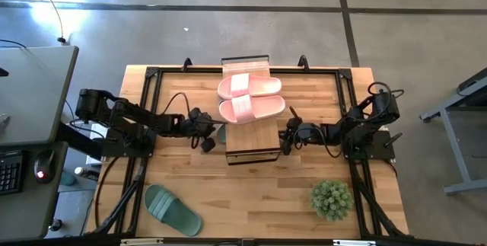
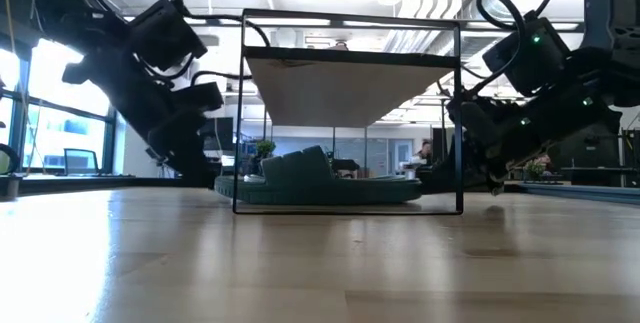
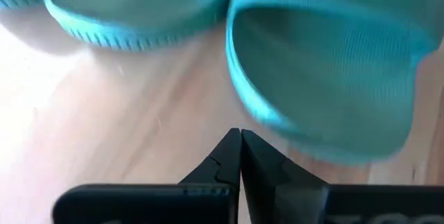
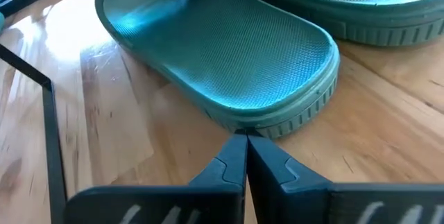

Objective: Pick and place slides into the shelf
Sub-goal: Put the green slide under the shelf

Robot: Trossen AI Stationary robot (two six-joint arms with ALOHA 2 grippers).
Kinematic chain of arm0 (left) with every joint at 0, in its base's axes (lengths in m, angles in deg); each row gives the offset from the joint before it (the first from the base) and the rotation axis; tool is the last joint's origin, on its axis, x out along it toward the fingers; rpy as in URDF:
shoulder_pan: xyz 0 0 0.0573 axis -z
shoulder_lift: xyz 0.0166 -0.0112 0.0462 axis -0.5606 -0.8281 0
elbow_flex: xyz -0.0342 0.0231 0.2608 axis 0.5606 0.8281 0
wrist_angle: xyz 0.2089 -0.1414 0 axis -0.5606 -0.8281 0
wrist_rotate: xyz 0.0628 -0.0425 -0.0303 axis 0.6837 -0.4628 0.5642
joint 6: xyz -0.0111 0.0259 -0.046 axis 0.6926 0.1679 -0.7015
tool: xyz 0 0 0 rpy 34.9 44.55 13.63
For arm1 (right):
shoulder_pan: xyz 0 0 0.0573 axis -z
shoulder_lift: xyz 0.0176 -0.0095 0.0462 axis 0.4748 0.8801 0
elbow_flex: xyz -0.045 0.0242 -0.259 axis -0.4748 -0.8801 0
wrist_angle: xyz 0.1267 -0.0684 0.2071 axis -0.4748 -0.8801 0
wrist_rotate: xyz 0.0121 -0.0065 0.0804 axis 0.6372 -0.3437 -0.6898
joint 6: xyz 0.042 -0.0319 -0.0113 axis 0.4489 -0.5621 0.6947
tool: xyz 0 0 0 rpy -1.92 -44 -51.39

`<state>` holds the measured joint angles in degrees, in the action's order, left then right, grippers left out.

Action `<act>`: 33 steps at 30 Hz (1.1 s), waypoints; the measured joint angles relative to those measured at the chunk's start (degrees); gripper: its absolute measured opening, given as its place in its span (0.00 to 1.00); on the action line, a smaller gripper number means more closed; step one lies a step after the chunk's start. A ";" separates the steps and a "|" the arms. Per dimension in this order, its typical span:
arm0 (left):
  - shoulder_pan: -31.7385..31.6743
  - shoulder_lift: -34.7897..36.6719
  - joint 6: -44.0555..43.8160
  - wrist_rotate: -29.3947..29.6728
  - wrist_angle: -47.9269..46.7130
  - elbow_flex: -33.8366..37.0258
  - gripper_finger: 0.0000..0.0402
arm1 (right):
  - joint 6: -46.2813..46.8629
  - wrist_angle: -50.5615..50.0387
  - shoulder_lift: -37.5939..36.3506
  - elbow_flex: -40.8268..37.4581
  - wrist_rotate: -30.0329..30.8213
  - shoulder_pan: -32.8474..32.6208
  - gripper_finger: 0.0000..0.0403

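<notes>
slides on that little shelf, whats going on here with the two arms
Two pink slides lie on top of the shelf, and green slides sit under it. The left gripper and right gripper are both shut and empty, low at either side of the shelf, noses at the green slides. One green slide waits near the table's front, well to the left of a potted plant.

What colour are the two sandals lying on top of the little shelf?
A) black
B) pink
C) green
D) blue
B: in the high view, two pale pink slides lie side by side on the light wood top of the shelf, while the green slide left out lies on the table near the front edge.
</notes>
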<state>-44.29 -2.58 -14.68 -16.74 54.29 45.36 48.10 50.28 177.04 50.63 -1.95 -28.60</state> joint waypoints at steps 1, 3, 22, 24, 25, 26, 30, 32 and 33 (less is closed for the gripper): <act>0.04 0.06 0.02 -0.55 -1.49 0.00 0.00 | -0.01 -0.21 0.00 0.00 -0.37 0.00 0.00; 0.03 0.30 0.04 -2.24 -4.27 -0.15 0.00 | 0.31 -0.59 0.00 0.00 -0.50 0.00 0.00; 6.76 2.37 12.46 -9.89 4.10 0.04 0.00 | -0.13 -0.86 0.00 0.00 -1.13 -0.04 0.00; 6.91 0.88 12.52 -10.82 4.99 0.04 0.00 | -0.13 -0.84 0.00 0.00 -1.32 -0.04 0.00; 6.95 -0.01 12.42 -11.50 5.51 0.04 0.00 | -0.13 -0.82 0.00 0.00 -1.32 -0.04 0.00; 6.95 -0.91 11.97 -12.32 5.96 0.04 0.00 | -0.15 -0.82 0.00 0.00 -1.32 -0.04 0.00; 6.84 -3.35 10.78 -12.79 8.53 0.04 0.00 | -0.15 -0.73 0.00 0.00 -1.32 -0.07 0.00; 6.86 -4.13 10.73 -11.56 10.27 0.04 0.00 | -0.15 -0.66 0.00 0.00 -1.32 -0.04 0.00; 6.86 -4.43 10.73 -10.69 10.90 0.04 0.00 | -0.15 -0.60 0.00 0.00 -1.32 -0.04 0.00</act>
<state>-37.43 -7.01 -3.95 -27.43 65.19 45.40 47.95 49.68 177.04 50.63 -3.27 -28.64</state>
